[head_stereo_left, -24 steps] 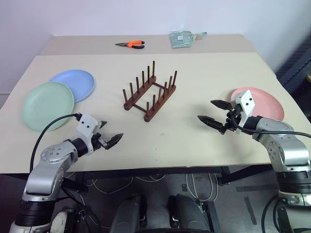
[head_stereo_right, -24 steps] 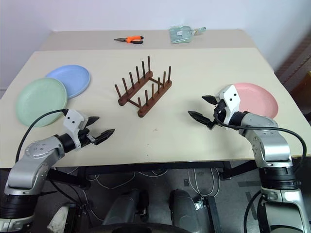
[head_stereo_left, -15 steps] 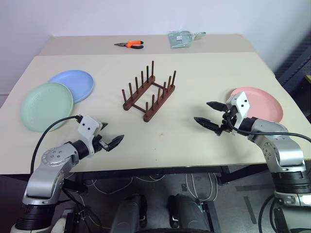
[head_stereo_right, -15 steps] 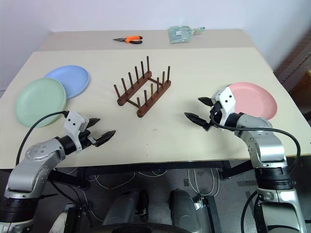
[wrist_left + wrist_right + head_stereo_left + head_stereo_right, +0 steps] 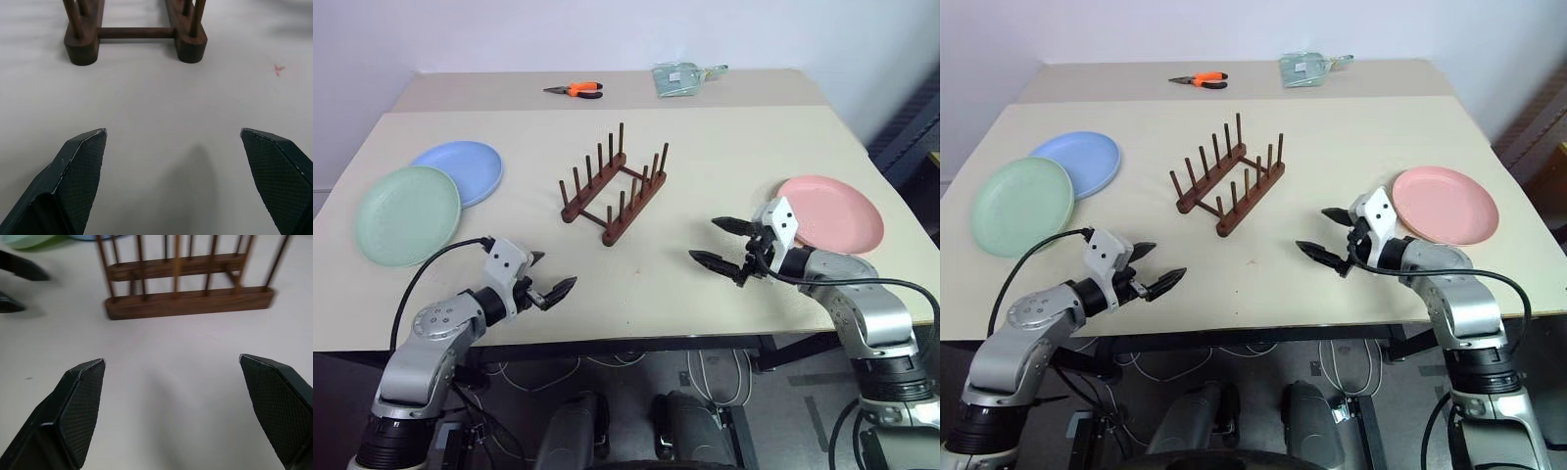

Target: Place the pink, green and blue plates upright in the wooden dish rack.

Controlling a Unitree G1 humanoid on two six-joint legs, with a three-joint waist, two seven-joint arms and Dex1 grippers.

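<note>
- Left eye view: the wooden dish rack stands mid-table, pegs up, every slot vacant, set at a slant to the near table edge.
- Pink plate lies flat on the robot's right; green plate lies flat on the left with the blue plate just behind it, rims touching or overlapping, hard to say which.
- Right gripper hangs over bare table near the pink plate's inner edge, fingers spread wide, nothing between them.
- Left gripper hangs low by the near table edge, fingers also wide apart and empty, well short of the green plate.
- Judging by position, the pink plate looks like the natural first pick: the right gripper is the nearer one.
- To do it well, the fingers need to straddle the rim from the side, one under the lip and one on top, since a flat shallow plate gives little else to bite.
- Risk as I read it: pushing the plate along the smooth table instead of getting under it, so come in low and slow.
- Once lifted, tip it on edge and line it up across the rack, between two peg pairs, before letting go.
- Orange pliers and a packet sit on the far table, out of the way.
</note>
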